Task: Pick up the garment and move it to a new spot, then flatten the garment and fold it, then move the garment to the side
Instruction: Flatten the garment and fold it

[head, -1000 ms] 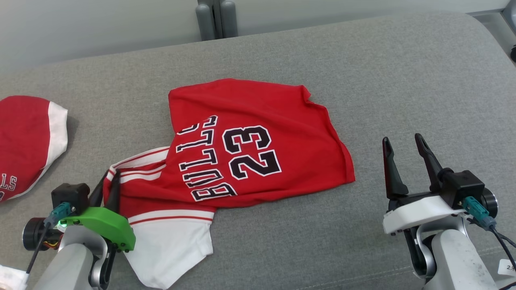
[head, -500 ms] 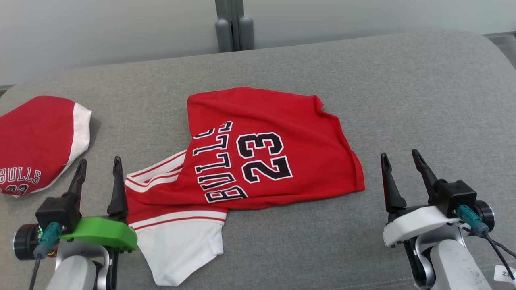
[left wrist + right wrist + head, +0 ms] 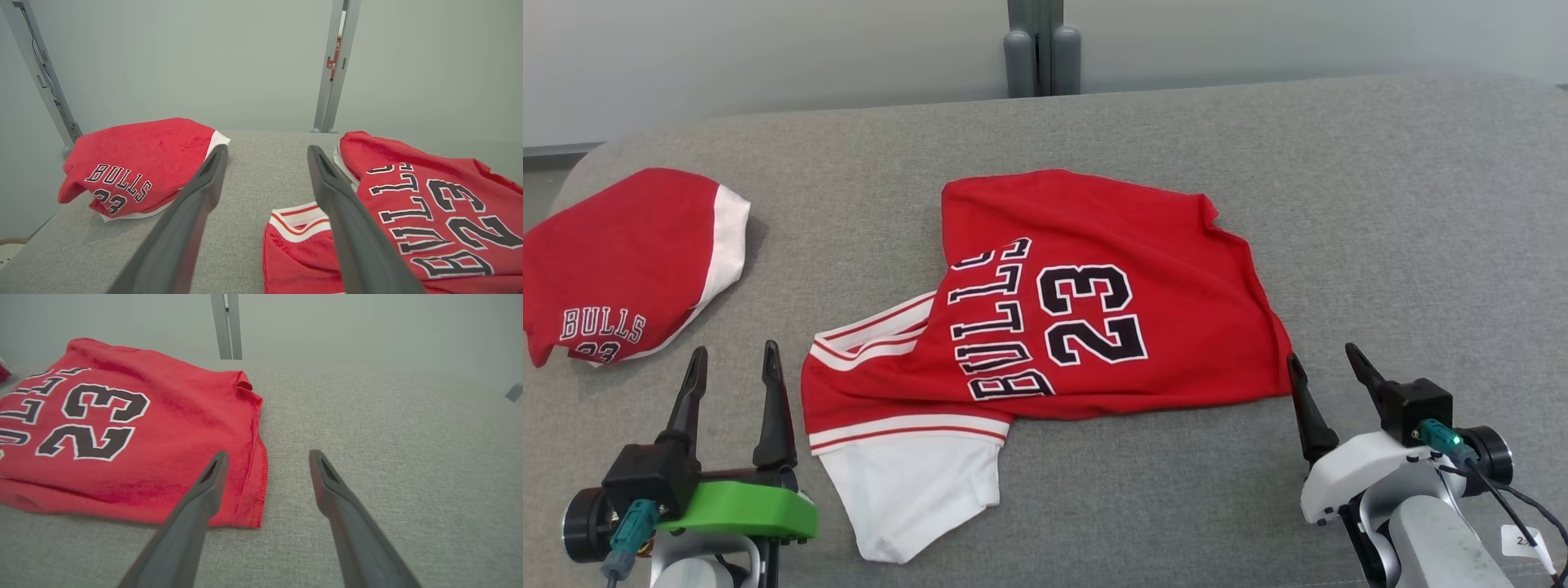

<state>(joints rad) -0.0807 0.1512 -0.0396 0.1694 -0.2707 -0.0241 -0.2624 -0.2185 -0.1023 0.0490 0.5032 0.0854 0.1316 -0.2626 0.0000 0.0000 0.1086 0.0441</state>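
Left gripper (image 3: 734, 351) and right gripper (image 3: 1321, 355) are being held open-jawed and empty, the folded red-and-white cloth jersey (image 3: 1086, 220) lying between them; unfolding is being risked if one layer alone is pinched.

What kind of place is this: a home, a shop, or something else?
Probably a test room or lab rather than a home: a bare pale wall, a grey metal post against it, and a grey padded surface bearing a red jersey and a second red garment.
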